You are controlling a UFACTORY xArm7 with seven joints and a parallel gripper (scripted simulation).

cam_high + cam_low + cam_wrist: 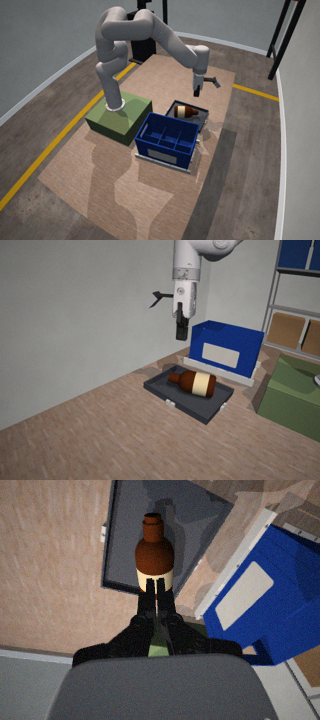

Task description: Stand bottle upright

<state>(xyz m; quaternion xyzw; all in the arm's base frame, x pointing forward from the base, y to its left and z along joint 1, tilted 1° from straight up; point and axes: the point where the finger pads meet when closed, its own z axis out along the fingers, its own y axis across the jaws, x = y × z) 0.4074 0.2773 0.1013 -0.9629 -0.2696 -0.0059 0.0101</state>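
Exterior: bottle (pixel 194 383) lying lengthwise on tray (pixel 189 407), neck toward wall

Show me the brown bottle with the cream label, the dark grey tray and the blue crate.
Brown bottle with cream label (pixel 200 383): exterior view, on its label.
Dark grey tray (pixel 189 411): exterior view, on its near rim.
Blue crate (pixel 165 148): top view, on its front wall.

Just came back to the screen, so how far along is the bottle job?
Nothing is done yet: the bottle lies on its side in the tray. The gripper hangs above it, shut on nothing. Left: grasp the bottle, stand it upright, let go. The crate sits level.
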